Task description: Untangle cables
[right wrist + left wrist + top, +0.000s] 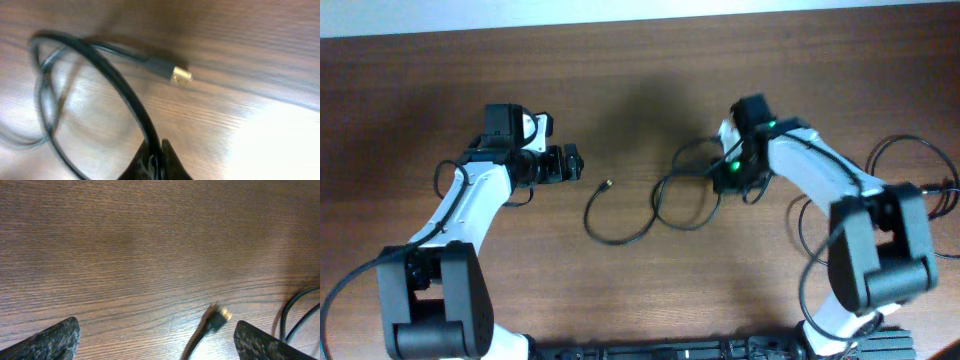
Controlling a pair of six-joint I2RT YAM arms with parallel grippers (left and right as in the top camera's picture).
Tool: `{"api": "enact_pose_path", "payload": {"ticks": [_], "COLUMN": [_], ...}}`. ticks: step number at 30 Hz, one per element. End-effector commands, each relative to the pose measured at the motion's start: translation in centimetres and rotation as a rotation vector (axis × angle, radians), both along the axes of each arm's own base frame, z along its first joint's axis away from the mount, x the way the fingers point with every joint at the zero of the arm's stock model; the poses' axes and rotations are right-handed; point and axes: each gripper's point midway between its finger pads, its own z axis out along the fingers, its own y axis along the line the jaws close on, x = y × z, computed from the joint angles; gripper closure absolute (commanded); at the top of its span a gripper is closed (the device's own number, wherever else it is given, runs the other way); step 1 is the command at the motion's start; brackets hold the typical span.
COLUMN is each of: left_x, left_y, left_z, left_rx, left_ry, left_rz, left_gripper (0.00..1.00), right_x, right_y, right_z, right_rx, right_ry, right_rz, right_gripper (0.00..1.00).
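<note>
Overhead, the cables [657, 203] sprawl mid-way across the bench [640, 80], long axis left-to-right, between the left gripper [572, 162] and the right gripper [728, 172]. Left wrist: that gripper is spread, with a plug [220, 316] inside its span, pointing away. Right wrist: the gripper pinches one strand, and pulling on it could cinch the crossed loops tighter.

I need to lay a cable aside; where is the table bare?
Bare: the far strip of table beyond left gripper and right gripper; also the near patch, below the cables in the overhead view. Crowded: the middle, where they loop between the grippers.
</note>
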Motion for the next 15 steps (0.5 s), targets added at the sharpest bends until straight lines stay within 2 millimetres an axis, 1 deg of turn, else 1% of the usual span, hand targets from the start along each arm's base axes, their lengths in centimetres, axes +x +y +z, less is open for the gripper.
{"api": "enact_pose_path", "payload": {"ticks": [1,3,4,5,6,7,9,11,12,13,15], "left_x": [0.3,0.2,0.2,0.1,0.1,0.1,0.1,0.1,0.1,0.1,0.1], "left_y": [0.2,0.2,0.2,0.2,0.2,0.2,0.2,0.2,0.2,0.2,0.2], "left_z": [0.6,0.5,0.5,0.5,0.5,0.5,0.5,0.5,0.5,0.5,0.5], "left_rx": [-0.001,-0.001,-0.001,-0.001,0.0,0.0,-0.001,-0.001,-0.001,-0.001,-0.001], "left_ry": [-0.012,-0.009,-0.006,-0.005,-0.005,-0.005,-0.005,-0.005,-0.005,-0.005,-0.002], "left_rz": [0.014,0.014,0.014,0.014,0.014,0.014,0.014,0.014,0.014,0.014,0.014], "left_gripper": [0.01,0.01,0.01,0.01,0.01,0.01,0.01,0.01,0.01,0.01,0.01], "right_x": [5.4,6.6,6.8,6.7,6.2,5.4,4.2,3.0,2.2,1.2,0.2], "right_y": [-4.7,-8.6,-11.1,-13.2,-15.9,-18.7,-22.2,-25.4,-27.3,-29.4,-31.4], "right_z": [11.3,17.2,20.3,22.8,25.5,27.5,28.5,28.4,27.9,27.2,25.9], "right_rx": [-0.121,-0.221,-0.284,-0.329,-0.378,-0.426,-0.49,-0.543,-0.561,-0.56,-0.523], "right_ry": [-0.316,-0.453,-0.524,-0.581,-0.642,-0.686,-0.695,-0.669,-0.64,-0.601,-0.55], "right_rz": [-0.1,-0.2,-0.266,-0.325,-0.403,-0.485,-0.578,-0.661,-0.712,-0.809,-0.918], "right_gripper": [0.96,0.96,0.96,0.96,0.96,0.96,0.96,0.96,0.96,0.96,0.96]}}
